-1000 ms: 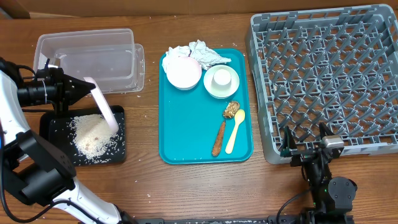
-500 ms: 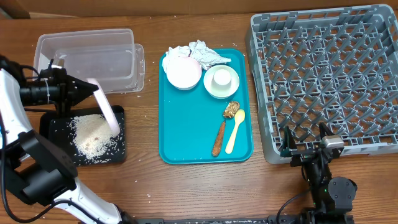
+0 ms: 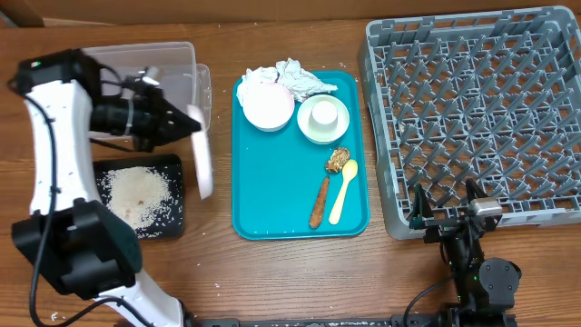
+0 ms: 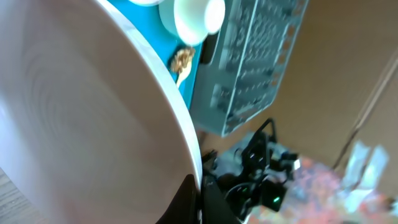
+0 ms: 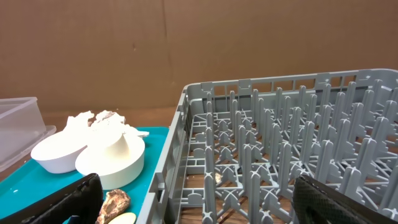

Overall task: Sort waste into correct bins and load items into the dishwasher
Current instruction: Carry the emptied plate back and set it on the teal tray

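- Wooden table [image 3: 272, 272]; brown cardboard wall behind it in the right wrist view
- Left gripper [image 3: 185, 127]: clamped on the rim of the pale plate [image 3: 203, 165], which hangs on edge in the air over the strip of table between the black tray [image 3: 169, 225] and the teal tray [image 3: 272, 191]
- Black tray: heap of rice [image 3: 136, 193]
- Clear tub [image 3: 172, 64]: just behind the black tray
- Teal tray: pink bowl [image 3: 266, 104]; white bowl [image 3: 309, 134] with small cup [image 3: 323, 113] at its middle; napkins [image 3: 295, 77] at the far edge; brown lump [image 3: 339, 161] on the head of a brown spoon; yellow spoon [image 3: 342, 193] beside it
- Dish rack [image 3: 481, 118]: right of the teal tray
- Right gripper [image 3: 445, 211]: fingers spread wide, at the rack's near edge
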`<control>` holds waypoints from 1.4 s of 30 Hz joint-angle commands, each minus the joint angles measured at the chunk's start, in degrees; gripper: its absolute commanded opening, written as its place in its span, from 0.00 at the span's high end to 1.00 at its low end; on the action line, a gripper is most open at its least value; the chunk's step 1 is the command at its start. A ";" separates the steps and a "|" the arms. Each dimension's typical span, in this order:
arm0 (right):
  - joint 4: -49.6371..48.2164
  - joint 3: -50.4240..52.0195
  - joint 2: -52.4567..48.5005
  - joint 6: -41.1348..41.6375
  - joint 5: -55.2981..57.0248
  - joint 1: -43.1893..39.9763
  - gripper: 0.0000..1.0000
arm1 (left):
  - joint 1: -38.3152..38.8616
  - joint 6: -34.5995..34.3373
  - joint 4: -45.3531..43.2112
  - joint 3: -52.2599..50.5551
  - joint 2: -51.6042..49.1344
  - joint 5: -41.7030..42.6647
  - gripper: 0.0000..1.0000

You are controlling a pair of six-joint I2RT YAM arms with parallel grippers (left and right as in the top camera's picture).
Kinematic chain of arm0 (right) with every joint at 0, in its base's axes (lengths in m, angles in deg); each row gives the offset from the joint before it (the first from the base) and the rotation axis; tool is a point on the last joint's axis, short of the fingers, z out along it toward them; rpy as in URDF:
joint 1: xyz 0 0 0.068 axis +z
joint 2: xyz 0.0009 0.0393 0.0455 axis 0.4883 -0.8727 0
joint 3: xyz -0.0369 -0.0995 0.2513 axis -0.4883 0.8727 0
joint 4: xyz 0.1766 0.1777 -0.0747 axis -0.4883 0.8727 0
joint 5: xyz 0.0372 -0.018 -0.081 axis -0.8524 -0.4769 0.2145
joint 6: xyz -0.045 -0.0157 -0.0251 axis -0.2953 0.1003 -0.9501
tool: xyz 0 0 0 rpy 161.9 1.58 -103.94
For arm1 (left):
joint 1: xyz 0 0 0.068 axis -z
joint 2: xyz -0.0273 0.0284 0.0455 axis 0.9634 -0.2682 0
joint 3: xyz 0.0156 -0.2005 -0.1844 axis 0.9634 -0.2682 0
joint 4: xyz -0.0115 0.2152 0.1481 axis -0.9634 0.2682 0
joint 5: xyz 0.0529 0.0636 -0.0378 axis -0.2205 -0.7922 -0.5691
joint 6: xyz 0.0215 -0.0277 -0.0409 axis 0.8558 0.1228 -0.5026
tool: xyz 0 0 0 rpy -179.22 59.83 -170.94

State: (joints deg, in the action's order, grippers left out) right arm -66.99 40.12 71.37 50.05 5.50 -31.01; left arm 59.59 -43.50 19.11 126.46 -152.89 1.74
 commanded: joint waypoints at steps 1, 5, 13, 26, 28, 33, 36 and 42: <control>-0.26 0.59 0.57 -0.04 0.57 0.00 0.00 | 6.29 -2.05 -1.38 -0.33 3.37 -7.19 0.96; -0.26 0.59 0.57 -0.04 0.57 0.00 0.00 | 12.61 -8.52 -3.98 -0.33 4.13 -17.35 0.96; -0.26 0.59 0.57 -0.04 0.57 0.00 0.00 | 27.10 -15.72 -12.52 -0.33 4.15 -27.41 0.96; -0.26 0.59 0.57 -0.04 0.57 0.00 0.00 | 43.34 -29.00 -17.84 -0.35 3.69 -52.24 0.96; -0.26 0.59 0.57 -0.02 0.57 0.00 0.00 | 44.92 -29.79 -18.27 -0.35 3.13 -52.59 0.96; -0.26 0.59 0.57 -0.04 0.57 0.00 0.00 | 47.21 -30.88 -19.12 -0.39 0.96 -52.61 0.96; -0.26 0.59 0.57 -0.02 0.57 0.00 0.00 | 48.06 -31.30 -19.17 -0.39 -0.90 -52.68 0.96; -0.26 0.59 0.55 -0.04 0.57 0.00 0.00 | 49.05 -32.41 -19.37 -0.39 -5.18 -52.61 0.96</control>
State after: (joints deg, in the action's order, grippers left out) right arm -67.03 40.12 71.37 50.00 5.50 -31.01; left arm 107.89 -74.01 -0.25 126.31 -155.43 -49.65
